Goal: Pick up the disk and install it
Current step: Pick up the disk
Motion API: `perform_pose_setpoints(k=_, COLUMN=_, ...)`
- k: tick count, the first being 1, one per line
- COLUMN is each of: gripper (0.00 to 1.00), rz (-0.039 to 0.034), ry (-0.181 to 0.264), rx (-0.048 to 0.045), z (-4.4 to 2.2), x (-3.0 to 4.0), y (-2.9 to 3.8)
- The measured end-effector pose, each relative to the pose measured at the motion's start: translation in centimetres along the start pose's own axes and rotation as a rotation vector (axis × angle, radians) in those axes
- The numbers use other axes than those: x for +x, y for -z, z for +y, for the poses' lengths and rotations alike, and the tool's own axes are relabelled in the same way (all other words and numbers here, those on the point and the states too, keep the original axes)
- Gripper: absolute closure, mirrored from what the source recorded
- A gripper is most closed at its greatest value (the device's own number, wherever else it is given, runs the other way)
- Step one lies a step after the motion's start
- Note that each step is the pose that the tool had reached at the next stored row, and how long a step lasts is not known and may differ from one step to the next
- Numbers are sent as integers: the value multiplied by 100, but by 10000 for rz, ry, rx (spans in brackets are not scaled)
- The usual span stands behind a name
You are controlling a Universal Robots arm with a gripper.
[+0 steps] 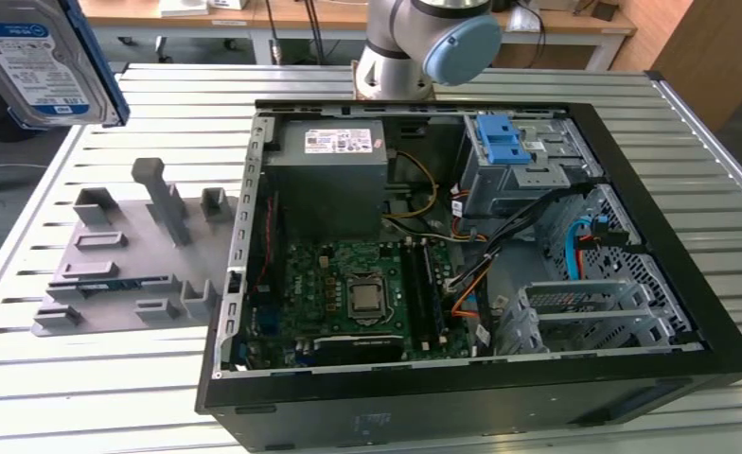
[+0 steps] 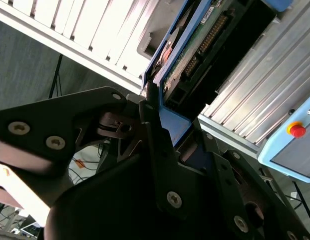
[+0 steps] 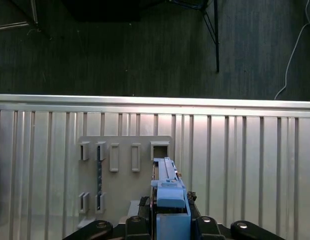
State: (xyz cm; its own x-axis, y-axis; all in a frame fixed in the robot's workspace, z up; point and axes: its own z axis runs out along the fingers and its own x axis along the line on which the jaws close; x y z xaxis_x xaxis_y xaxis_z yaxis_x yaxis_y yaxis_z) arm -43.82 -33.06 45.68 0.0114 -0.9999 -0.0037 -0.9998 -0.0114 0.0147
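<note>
The disk (image 1: 43,61), silver with a white-and-blue label and a blue bracket, hangs high in the air at the exterior view's upper left, over the table's edge and away from the computer case (image 1: 674,284). In the second wrist view my gripper (image 2: 174,127) is shut on the disk's (image 2: 194,55) blue bracket, with its green circuit board facing the camera. In the first wrist view the disk (image 3: 167,182) stands edge-on between my gripper's (image 3: 168,202) black fingers, above the grey fixture plate (image 3: 125,175).
The open case lies on a slatted metal table (image 1: 118,388). Inside it are a grey power-supply box (image 1: 333,180), a motherboard (image 1: 345,293) and a drive cage with a light-blue latch (image 1: 503,142). A grey holder fixture (image 1: 132,246) sits beside the case. The arm's base (image 1: 415,47) stands behind.
</note>
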Motion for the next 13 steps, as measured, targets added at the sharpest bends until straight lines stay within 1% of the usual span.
perform_pose_setpoints(k=7, gripper=64, rz=13, ry=0, rx=0, z=1, x=-1, y=52)
perform_pose_setpoints(k=13, gripper=64, rz=14, ry=0, rx=1, z=2, x=-1, y=110)
